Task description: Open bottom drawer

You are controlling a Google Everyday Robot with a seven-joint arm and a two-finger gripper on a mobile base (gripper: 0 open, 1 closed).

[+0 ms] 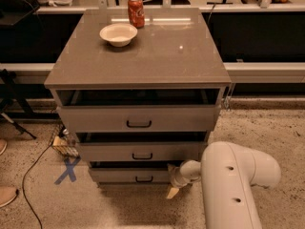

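A grey-taupe three-drawer cabinet (143,56) stands in the middle of the camera view. The bottom drawer (128,175) is the lowest and slimmest, with a small black bar handle (144,179); a dark gap shows above its front. My gripper (172,187) is at the drawer's right end, low by the floor, at the end of my white arm (233,185) that comes in from the lower right. A tan fingertip (172,192) points down and left just beside the drawer's right corner.
The middle drawer (143,151) and top drawer (138,119) sit above, each slightly out. A white bowl (118,34) and a red soda can (136,11) stand on the cabinet top. A blue X mark (67,171), a cable and a shoe (7,194) lie on the floor at left.
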